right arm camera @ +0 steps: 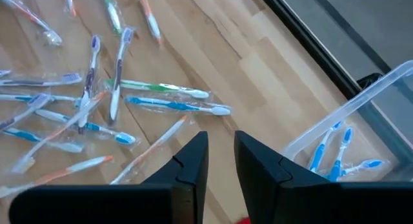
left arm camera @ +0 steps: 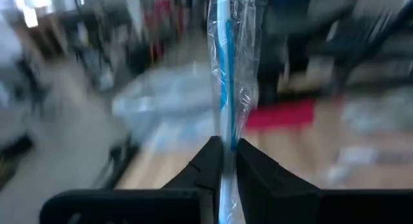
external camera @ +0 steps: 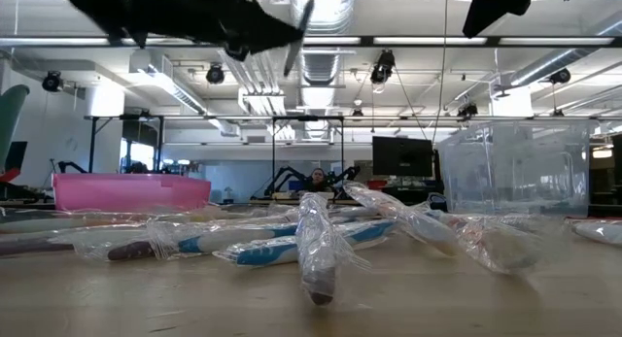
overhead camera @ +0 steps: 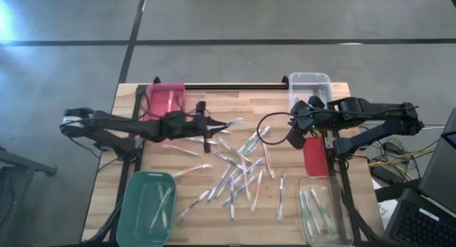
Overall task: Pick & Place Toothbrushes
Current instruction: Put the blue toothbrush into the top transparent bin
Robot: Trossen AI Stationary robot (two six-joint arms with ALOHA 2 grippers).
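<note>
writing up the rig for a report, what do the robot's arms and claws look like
Both arms are dark, nearly black, jointed and slim. The left claw and right claw each have two black, angular, wedge-shaped fingers on a black crossbar. A thin dark cable loops beside the right arm's wrist.

The wooden table's (overhead camera: 142, 158) centre is cluttered with scattered wrapped toothbrushes (overhead camera: 239, 172), blocking a low pass there. Bins stand at the corners: pink rectangular bin (overhead camera: 165, 97) at 11 o'clock, green bin (overhead camera: 146, 208) at 7, clear plastic bins (overhead camera: 310, 87) at 1 and 5. Bare wood lies at 12 o'clock.
</note>
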